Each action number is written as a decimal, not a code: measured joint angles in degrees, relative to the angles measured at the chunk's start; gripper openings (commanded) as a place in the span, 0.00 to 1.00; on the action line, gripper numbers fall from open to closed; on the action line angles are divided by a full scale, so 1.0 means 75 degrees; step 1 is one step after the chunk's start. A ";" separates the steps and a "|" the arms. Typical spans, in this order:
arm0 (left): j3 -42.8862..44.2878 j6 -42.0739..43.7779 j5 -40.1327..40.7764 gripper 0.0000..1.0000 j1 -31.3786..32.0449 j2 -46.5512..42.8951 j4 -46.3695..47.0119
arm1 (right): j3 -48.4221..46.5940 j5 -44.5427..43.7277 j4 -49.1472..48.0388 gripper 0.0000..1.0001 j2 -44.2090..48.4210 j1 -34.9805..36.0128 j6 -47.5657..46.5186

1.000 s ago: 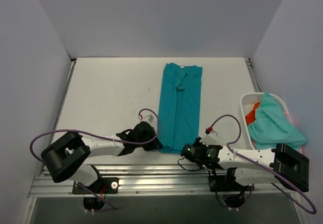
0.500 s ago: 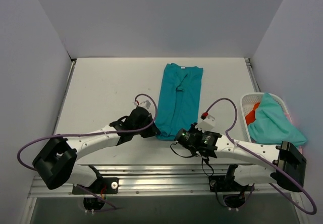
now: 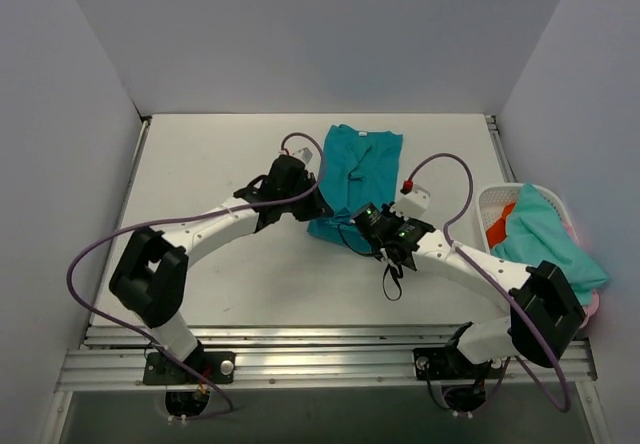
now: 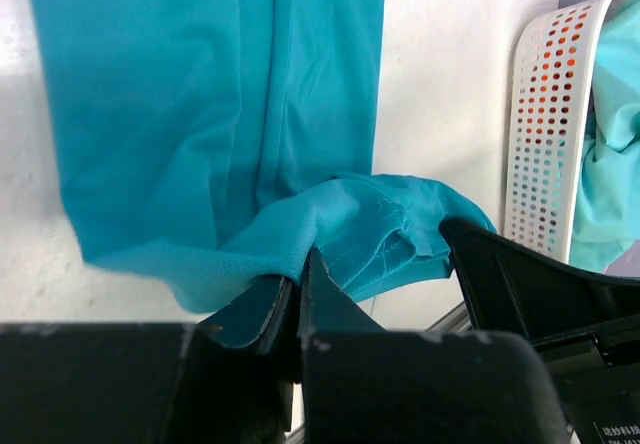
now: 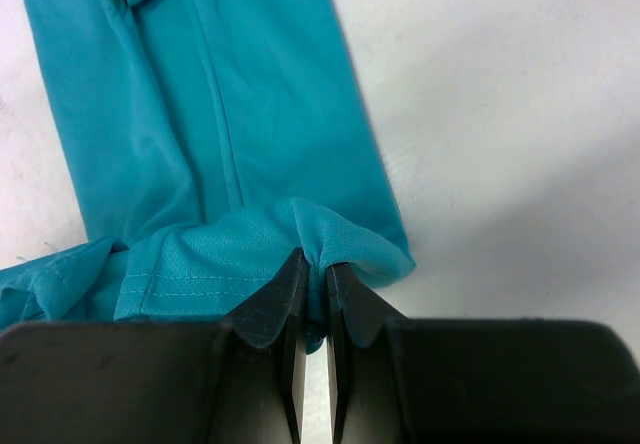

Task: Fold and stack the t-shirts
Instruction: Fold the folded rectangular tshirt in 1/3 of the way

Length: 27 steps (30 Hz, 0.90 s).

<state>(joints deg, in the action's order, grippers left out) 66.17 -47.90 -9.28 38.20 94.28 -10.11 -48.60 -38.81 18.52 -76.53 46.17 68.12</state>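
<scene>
A deep teal t-shirt lies as a long narrow strip up the middle of the table, its near hem lifted and carried back over it. My left gripper is shut on the hem's left corner. My right gripper is shut on the hem's right corner. The lifted hem bunches between the two grippers. In the right wrist view the rest of the teal t-shirt stretches flat away from the fingers. More t-shirts, paler aqua and orange-red, are piled in a basket at the right.
The white lattice basket stands at the table's right edge, also in the left wrist view. Grey walls close in the left, back and right. Purple cables loop off both arms.
Both grippers have moved from the table's near edge toward the back, carrying the teal shirt's near hem up and over the shirt. The visible strip has grown shorter.
</scene>
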 measured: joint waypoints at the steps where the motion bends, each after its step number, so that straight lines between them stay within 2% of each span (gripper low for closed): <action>1: 0.0210 0.0032 -0.0070 0.08 -0.0035 0.0224 -0.0006 | -0.0082 0.0020 -0.0073 0.00 -0.0119 -0.0154 -0.0146; 7: 0.1463 0.0131 -0.0466 0.08 -0.0268 0.1606 -0.0169 | -0.0863 0.0236 -0.0525 0.00 -0.1268 -0.0973 -0.0959; 12: 0.2343 0.0224 -0.0662 0.11 -0.0530 0.2468 -0.0283 | -0.1786 0.0621 -0.1093 0.00 -0.2836 -0.1635 -0.1533; 15: 0.2984 0.0271 -0.0863 0.21 -0.0807 0.3069 -0.0329 | -0.2570 0.0761 -0.1134 0.02 -0.3934 -0.2025 -0.1725; 16: 0.3229 0.0289 -0.0956 0.35 -0.0918 0.3308 -0.0326 | -0.2836 0.0807 -0.1128 0.03 -0.4278 -0.2139 -0.1757; 18: 0.3678 0.0318 -0.1163 0.56 -0.1180 0.3762 -0.0306 | -0.3281 0.0810 -0.1067 0.09 -0.4811 -0.2323 -0.1801; 19: 0.3864 0.0364 -0.1276 0.69 -0.1317 0.3972 -0.0321 | -0.3541 0.0801 -0.0909 0.25 -0.5036 -0.2442 -0.1821; 20: 0.4054 0.0399 -0.1408 0.89 -0.1457 0.4173 -0.0303 | -0.3736 0.0787 -0.0848 0.41 -0.5164 -0.2518 -0.1804; 21: 0.4237 0.0440 -0.1553 0.95 -0.1594 0.4357 -0.0309 | -0.3946 0.0734 -0.0743 0.73 -0.5266 -0.2600 -0.1845; 22: 0.4497 0.0437 -0.1719 0.94 -0.1749 0.4605 -0.0341 | -0.4205 0.0682 -0.0592 0.83 -0.5348 -0.2678 -0.1862; 23: 0.4707 0.0417 -0.1821 0.94 -0.1842 0.4771 -0.0344 | -0.4532 0.0600 -0.0425 0.91 -0.5435 -0.2748 -0.1909; 24: 0.5080 0.0431 -0.1976 0.94 -0.1988 0.5042 -0.0388 | -0.4870 0.0522 -0.0309 0.94 -0.5511 -0.2812 -0.1953; 27: 0.6003 0.0434 -0.2267 0.94 -0.2247 0.5590 -0.0469 | -0.5779 0.0277 -0.0023 0.96 -0.5613 -0.2952 -0.2110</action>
<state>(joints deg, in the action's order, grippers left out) 111.20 -44.64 -26.28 21.34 136.20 -13.63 -91.94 -36.73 18.35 -118.63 24.03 52.29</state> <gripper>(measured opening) 0.940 0.944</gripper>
